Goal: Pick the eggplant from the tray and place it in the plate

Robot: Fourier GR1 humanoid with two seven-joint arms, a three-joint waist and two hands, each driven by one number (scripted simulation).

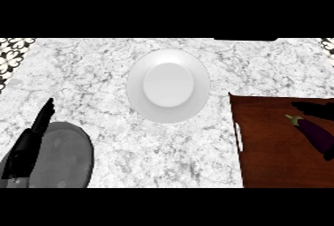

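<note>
A dark purple eggplant (314,132) with a green stem lies on the brown tray (274,154) at the right, its stem pointing up-left. Part of my right hand (318,109) comes in from the right edge just beyond the eggplant, its black fingers stretched leftward over the tray; it is open and holds nothing. The rest of that hand is cut off by the edge. The white plate (136,88) sits on the marble counter at centre back, left of the tray, with nothing on it. My left hand (26,148) rests open at the lower left, fingers up.
A grey round disc (65,154) lies at the lower left under my left hand. The tray has a pale handle (239,134) on its left side. Patterned tiles (13,55) border the counter's far left corner.
</note>
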